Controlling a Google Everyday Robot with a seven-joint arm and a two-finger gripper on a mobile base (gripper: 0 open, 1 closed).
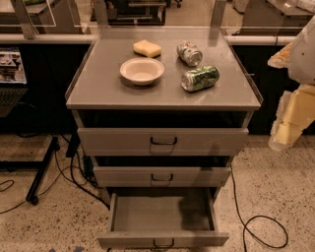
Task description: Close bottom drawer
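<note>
Speckled floor, bottom drawer pulled open, pincer at right edge, grip unclear.

1. This looks like a robotics test lab set in an office-style workspace.
2. A grey metal three-drawer cabinet stands alone on a speckled stone floor, with loose black cables trailing around it.
3. Behind it, clear glass partition panels rise from a long ledge, and a dark keyboard sits at far left.
4. The robot's cream-coloured gripper hangs at the right edge, beside the cabinet.
</note>
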